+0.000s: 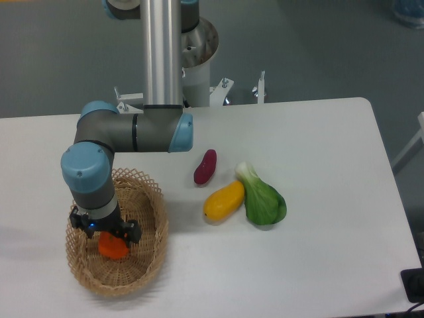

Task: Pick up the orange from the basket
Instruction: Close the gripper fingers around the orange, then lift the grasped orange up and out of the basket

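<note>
Wicker basket sits near worktop front-left edge; claw down inside, over orange, grip can't tell. Open worktop to the right w/ veg.

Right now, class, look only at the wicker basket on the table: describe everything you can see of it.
The basket is round, shallow and light tan, woven of what looks like wicker, with an open lattice rim and a tighter bottom. It sits upright on the white table near the front left corner. Inside lies the orange, partly hidden by the claw, which reaches down into the basket from above. Whether the claw's fingers touch the weave cannot be told.
</note>
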Robot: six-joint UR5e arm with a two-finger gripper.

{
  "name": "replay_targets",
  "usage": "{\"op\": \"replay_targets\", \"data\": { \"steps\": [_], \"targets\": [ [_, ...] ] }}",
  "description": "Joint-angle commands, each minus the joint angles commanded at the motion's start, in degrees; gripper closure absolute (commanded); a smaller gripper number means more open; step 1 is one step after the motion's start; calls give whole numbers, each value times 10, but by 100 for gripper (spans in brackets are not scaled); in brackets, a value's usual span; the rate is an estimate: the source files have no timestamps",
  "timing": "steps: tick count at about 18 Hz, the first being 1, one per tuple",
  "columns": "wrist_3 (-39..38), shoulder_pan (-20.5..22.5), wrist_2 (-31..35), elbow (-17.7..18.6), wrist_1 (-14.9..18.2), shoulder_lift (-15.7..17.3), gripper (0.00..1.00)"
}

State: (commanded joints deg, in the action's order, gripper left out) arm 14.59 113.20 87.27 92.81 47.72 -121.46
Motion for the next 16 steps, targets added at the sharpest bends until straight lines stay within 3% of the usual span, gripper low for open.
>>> {"op": "replay_targets", "data": {
  "steps": [13, 15, 16],
  "targets": [
    [2, -4, 0, 0, -1, -11, 0],
    [0, -4, 0, -2, 0, -11, 8],
    [0, -4, 1, 0, 0, -10, 20]
  ]
}}
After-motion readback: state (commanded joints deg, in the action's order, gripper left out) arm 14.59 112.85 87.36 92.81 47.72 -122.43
